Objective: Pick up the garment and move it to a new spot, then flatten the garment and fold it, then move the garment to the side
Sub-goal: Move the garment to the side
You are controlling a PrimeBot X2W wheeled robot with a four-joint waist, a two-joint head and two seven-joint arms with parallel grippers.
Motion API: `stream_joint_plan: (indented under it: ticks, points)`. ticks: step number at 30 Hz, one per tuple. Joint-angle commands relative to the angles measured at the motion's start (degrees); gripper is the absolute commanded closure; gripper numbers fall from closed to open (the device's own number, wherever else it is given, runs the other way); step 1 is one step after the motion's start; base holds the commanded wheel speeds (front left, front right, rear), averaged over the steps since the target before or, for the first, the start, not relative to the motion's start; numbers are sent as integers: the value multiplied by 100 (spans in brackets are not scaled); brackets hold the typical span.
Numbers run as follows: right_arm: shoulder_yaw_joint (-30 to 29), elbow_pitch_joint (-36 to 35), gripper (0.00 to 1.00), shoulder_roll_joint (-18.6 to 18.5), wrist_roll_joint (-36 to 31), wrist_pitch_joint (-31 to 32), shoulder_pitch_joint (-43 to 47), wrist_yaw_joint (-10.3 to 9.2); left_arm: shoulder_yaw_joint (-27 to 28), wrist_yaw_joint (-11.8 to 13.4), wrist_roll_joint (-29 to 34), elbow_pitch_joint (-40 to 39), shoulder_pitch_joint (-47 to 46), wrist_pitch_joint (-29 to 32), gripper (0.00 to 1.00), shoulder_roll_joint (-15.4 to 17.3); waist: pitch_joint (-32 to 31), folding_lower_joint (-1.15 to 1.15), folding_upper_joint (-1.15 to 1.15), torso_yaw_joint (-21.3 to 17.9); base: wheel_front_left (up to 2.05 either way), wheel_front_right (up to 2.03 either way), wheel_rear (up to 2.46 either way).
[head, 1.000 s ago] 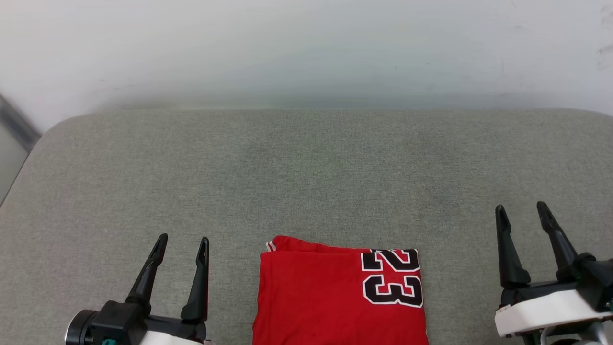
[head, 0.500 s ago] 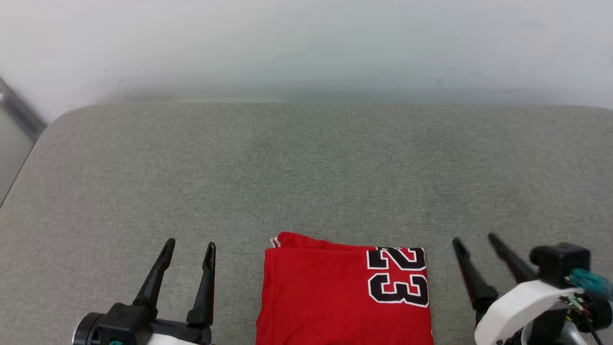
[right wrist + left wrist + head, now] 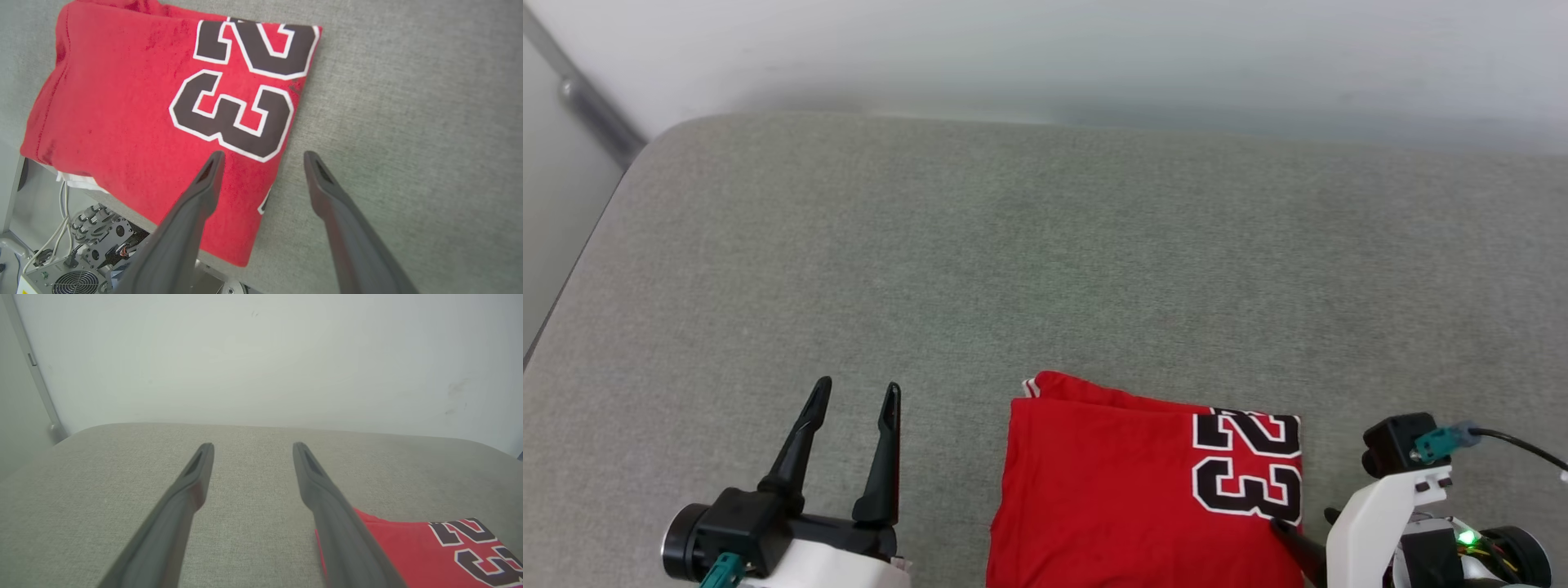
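Right gripper [image 3: 263, 157] swung down to the folded garment's [image 3: 1111, 482] right edge, fingers [image 3: 192, 204] apart astride it, garment at the cushion's [image 3: 931, 261] near edge, left gripper [image 3: 858, 387] beside it, spread, empty.

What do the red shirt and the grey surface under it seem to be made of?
Shirt: soft matte knit cloth, perhaps cotton; it lies in folded layers with a stitched hem. Surface: matte woven fabric with a fine flecked grain, probably over padding, judging by its rounded corner.
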Motion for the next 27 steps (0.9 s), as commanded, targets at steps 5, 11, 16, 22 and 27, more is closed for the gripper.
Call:
stream_joint_plan:
  ticks: [5, 11, 16, 22, 27]
  points:
    - [-41, 357, 0, 110, -169, 319, -228, 0, -139, -9, 34, 69, -164, -14, 0, -29, 263, 0, 0, 298, 0, 0, 0]
    - [206, 857, 0, 167, -214, 515, -427, 0, -238, -9, 27, 115, -266, -14, 0, -51, 424, 0, 0, 460, 0, 0, 0]
    - [527, 1208, 0, 122, -347, 565, -439, 0, -240, -9, 45, 131, -379, -14, 0, -51, 493, 0, 0, 525, 0, 0, 0]
    - [810, 1414, 100, -88, -538, 313, -570, -1, -251, -10, 84, 137, -441, -14, 0, -28, 441, 0, 0, 475, 0, 0, 0]
    - [1123, 1230, 100, -580, -814, 6, -871, -6, -222, -10, -30, 92, -395, -13, 0, -81, 252, 0, 0, 175, 0, 0, 0]
